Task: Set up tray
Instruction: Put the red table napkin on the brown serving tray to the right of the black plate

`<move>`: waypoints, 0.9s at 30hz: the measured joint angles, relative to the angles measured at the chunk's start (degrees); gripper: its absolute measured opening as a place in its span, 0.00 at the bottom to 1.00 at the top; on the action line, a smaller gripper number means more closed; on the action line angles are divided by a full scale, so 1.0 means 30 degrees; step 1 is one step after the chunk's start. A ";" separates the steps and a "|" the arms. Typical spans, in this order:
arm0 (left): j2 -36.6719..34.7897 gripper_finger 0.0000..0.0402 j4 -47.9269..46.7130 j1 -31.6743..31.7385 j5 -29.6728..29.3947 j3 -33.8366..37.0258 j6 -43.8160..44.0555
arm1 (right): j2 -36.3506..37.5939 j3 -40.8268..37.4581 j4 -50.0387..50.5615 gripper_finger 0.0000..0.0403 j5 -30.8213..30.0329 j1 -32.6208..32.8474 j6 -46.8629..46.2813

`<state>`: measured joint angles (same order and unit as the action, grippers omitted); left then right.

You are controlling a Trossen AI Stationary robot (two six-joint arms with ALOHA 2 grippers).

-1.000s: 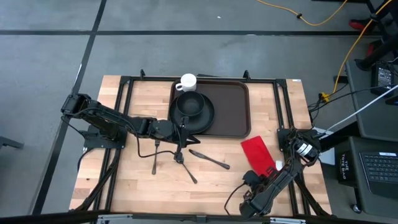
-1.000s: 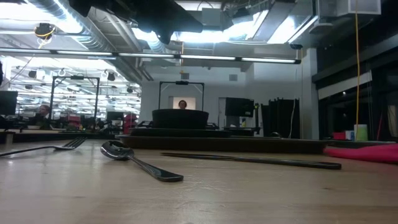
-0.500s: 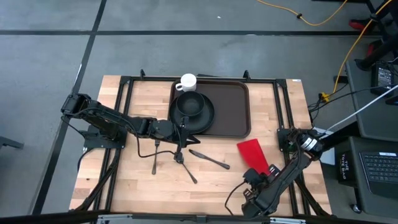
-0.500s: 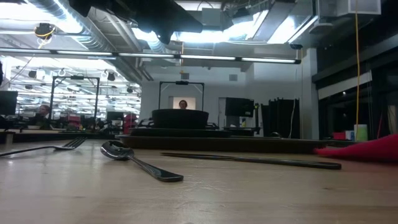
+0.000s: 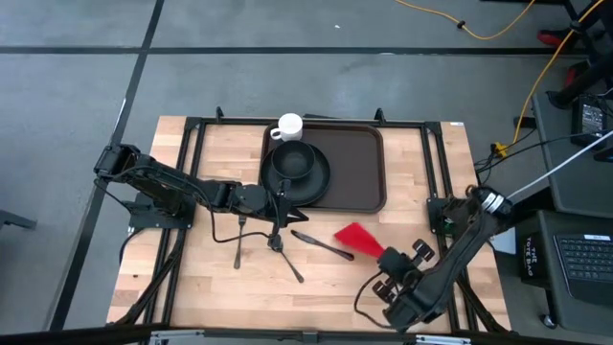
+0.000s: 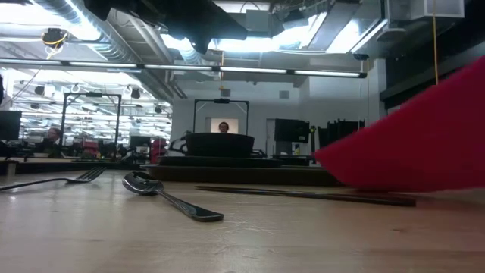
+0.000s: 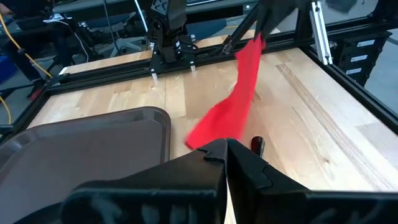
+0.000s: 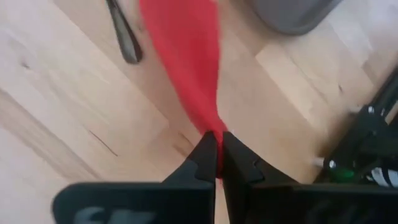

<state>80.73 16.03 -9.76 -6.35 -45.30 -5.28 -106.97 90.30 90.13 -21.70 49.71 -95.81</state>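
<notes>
- The right gripper [image 8: 216,155], its jaws clamped on one edge of the red napkin [image 5: 359,239], holds the cloth lifted off the desk [image 5: 220,278] so that it hangs free rather than dragging over the cutlery below.
- The napkin hangs near the front right of the tray [image 5: 350,168], apparently on its way there, though its end spot cannot be told.
- The tray lies at the desk's far middle; a black plate [image 5: 297,177] with a bowl [image 5: 292,160] in it sits on its left part, the plate's edge overhanging the tray's left rim.
- A white cup [image 5: 288,126] stands at the tray's far left corner; whether it is on the tray cannot be told.
- The left gripper [image 5: 273,196], jaws together and empty, waits at the plate's near left edge.
- Fork [image 5: 239,240], spoon [image 5: 285,254] and knife [image 5: 324,246] lie on the bare desk in front of the tray, not yet loaded by the look of it.
- No brand, label or readable writing shows on any item.
</notes>
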 joint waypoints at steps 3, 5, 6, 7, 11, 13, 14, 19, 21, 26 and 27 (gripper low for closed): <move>0.0000 0.01 0.0000 0.0000 0.0000 0.0000 0.0000 | 0.0783 -0.0189 -0.0057 0.02 -0.0391 -0.0231 0.0513; 0.0000 0.01 0.0001 0.0000 0.0000 0.0000 0.0000 | 0.1203 -0.0464 -0.0037 0.02 -0.0723 -0.0506 0.0847; 0.0000 0.01 0.0000 0.0000 0.0000 0.0000 0.0000 | 0.1387 -0.0619 -0.0037 0.02 -0.0974 -0.0643 0.1163; 0.0000 0.01 0.0000 0.0000 0.0000 0.0000 0.0000 | 0.1567 -0.0729 -0.0021 0.02 -0.1304 -0.0789 0.1540; 0.0000 0.01 0.0007 0.0000 0.0000 0.0000 0.0000 | 0.2326 -0.0845 -0.0039 0.02 -0.2942 -0.1177 0.2561; 0.0000 0.01 0.0007 0.0000 -0.0007 0.0000 0.0000 | 0.2758 -0.0845 -0.0032 0.02 -0.3480 -0.1388 0.2897; 0.0000 0.01 0.0007 0.0000 0.0000 0.0000 0.0000 | 0.2958 -0.0845 -0.0038 0.02 -0.3717 -0.1531 0.3050; 0.0000 0.01 0.0007 -0.0001 -0.0001 0.0000 0.0000 | 0.3584 -0.0845 -0.0037 0.02 -0.4924 -0.2292 0.4301; 0.0000 0.01 0.0007 0.0000 0.0000 0.0000 0.0000 | 0.3710 -0.0845 -0.0037 0.02 -0.5549 -0.2595 0.5100; 0.0000 0.01 0.0015 0.0000 0.0000 0.0000 0.0000 | 0.3791 -0.0852 -0.0048 0.02 -0.6409 -0.3683 0.6766; 0.0000 0.01 0.0007 0.0000 0.0000 0.0000 0.0000 | 0.3793 -0.0852 -0.0044 0.02 -0.6573 -0.3922 0.7134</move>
<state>80.73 16.05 -9.76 -6.35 -45.30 -5.28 -95.59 87.74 90.00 -41.42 37.94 -74.40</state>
